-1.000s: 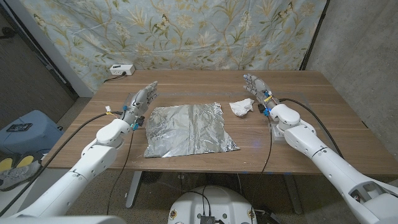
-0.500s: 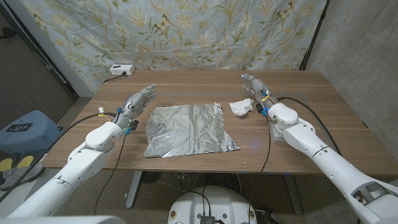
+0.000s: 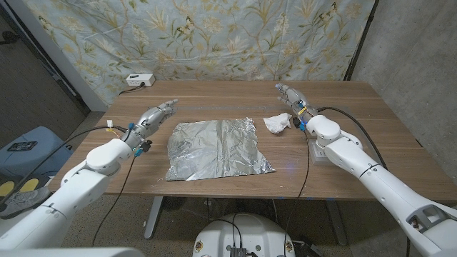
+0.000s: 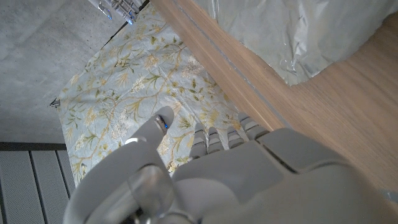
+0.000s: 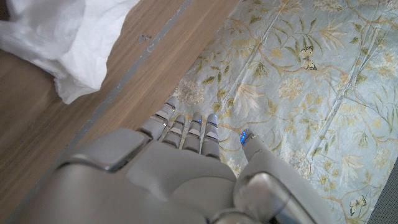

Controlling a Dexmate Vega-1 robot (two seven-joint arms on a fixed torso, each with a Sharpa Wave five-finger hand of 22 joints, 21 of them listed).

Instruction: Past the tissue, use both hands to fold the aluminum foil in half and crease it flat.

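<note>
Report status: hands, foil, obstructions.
Left hand open, beside foil. Right hand open, by tissue. Aluminum foil flat, unfolded, untouched. Nothing blocking.

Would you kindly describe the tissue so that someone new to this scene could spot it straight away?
Start at the wooden table and find the large sheet of aluminum foil lying at its middle. Just off the foil's far corner on the robot's right, near the right hand, sits the tissue. It is a small, crumpled white wad, soft and matte where the foil is flat, silvery and shiny.
</note>
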